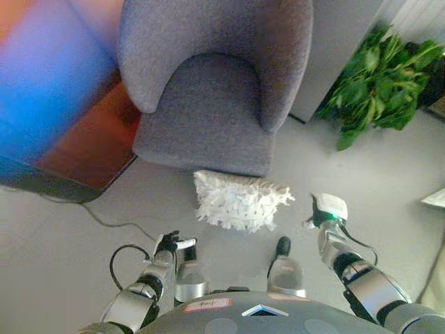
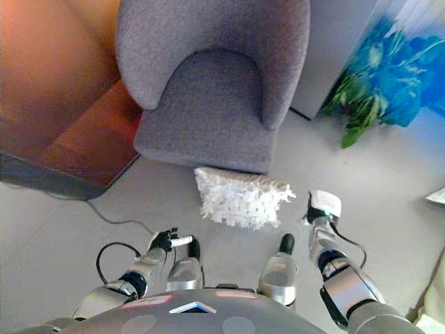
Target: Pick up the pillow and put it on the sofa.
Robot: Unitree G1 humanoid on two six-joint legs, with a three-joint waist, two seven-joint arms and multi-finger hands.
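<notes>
The pillow (image 1: 238, 200) lies on the floor (image 1: 69, 236), touching or almost touching the front base of the grey sofa (image 1: 208, 90), which is an armchair with an empty seat at 12 o'clock from the robot. The pillow is white and shaggy, with a loose fringe over all its surface, and it looks soft and light; I judge it will give way under the fingers and will not slip easily, and it is not fragile. The left hand (image 1: 174, 245) hangs low at about 7 o'clock from the pillow, well apart from it, with its fingers spread open and holding nothing. The right hand (image 1: 321, 221) is at about 4 o'clock from the pillow, near its right corner but not touching; its fingers are hidden behind the wrist, so I cannot tell if they are open or closed. A good place to take hold would be the two short ends of the pillow, one hand on each side, pressing in to the filling and not only the fringe. A green plant (image 1: 379, 83) stands at 2 o'clock.
</notes>
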